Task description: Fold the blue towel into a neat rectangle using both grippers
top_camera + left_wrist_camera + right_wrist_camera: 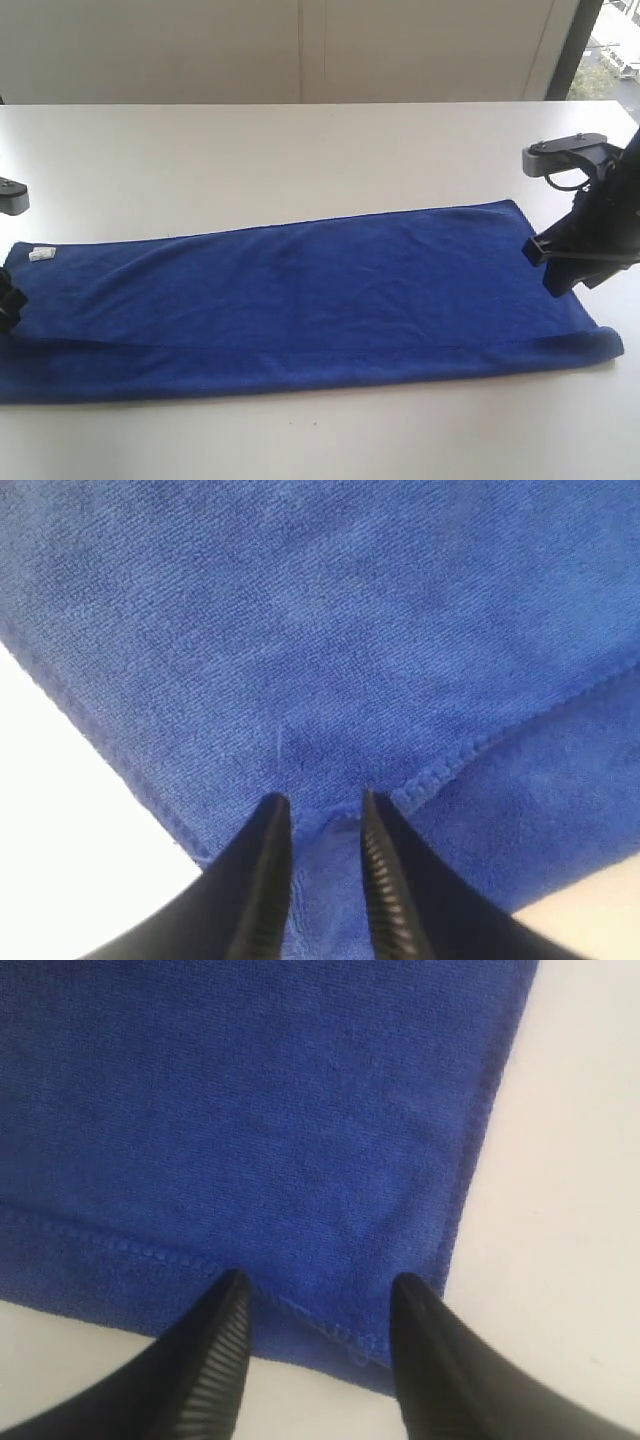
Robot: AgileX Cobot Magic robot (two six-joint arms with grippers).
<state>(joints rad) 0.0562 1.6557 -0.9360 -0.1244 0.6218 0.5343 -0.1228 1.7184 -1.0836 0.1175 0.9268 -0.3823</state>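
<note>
Both ends should rise together off the smooth white desk (pixel 300 150), I'd say, so the blue towel (pixel 300 290), lying flat lengthwise across it, folds hem to hem without skewing. The cloth is fuzzy and limp, stitched along its hems. At one corner the right tool (pixel 315 1290) stands wide apart astride the hem. The left tool (pixel 325 820) is parted narrowly over a doubled edge.

No readable text, brand, number or sign in any view. Only candidate is the small white tag (pixel 41 254) on the far-left corner of the blue towel (pixel 300 300) in the exterior view, too small and blurred to show any print.
</note>
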